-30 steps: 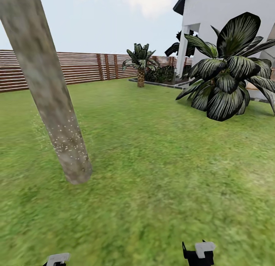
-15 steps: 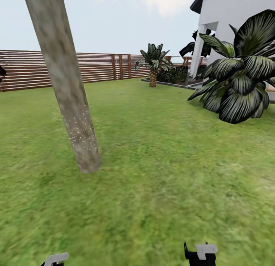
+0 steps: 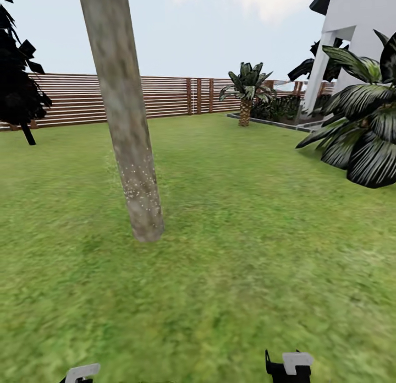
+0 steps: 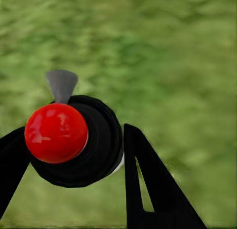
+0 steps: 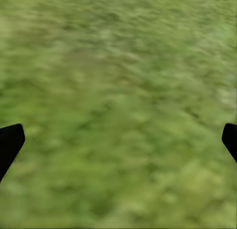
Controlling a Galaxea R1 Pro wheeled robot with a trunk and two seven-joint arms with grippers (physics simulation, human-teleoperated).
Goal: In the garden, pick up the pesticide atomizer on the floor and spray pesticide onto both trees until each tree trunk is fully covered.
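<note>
A thick, mottled grey-brown tree trunk leans up from the lawn left of centre in the head view. Pale specks dot its lower part. In the left wrist view, the pesticide atomizer is seen end-on, with its red dot and a grey nozzle tab. My left gripper is shut on it, black fingers on either side. My right gripper is open over grass with nothing between its fingertips. Both wrists show at the head view's lower edge: left and right.
A brown slatted fence runs along the back of the lawn. A dark-leaved tree stands at the far left by the fence. Beyond are a small palm, a broad-leaved dark shrub at right and a white house.
The head camera has turned left, so the whole picture slid right. The trunk now sits nearer the centre and the dark tree at far left has come into view. The grippers look unchanged.
</note>
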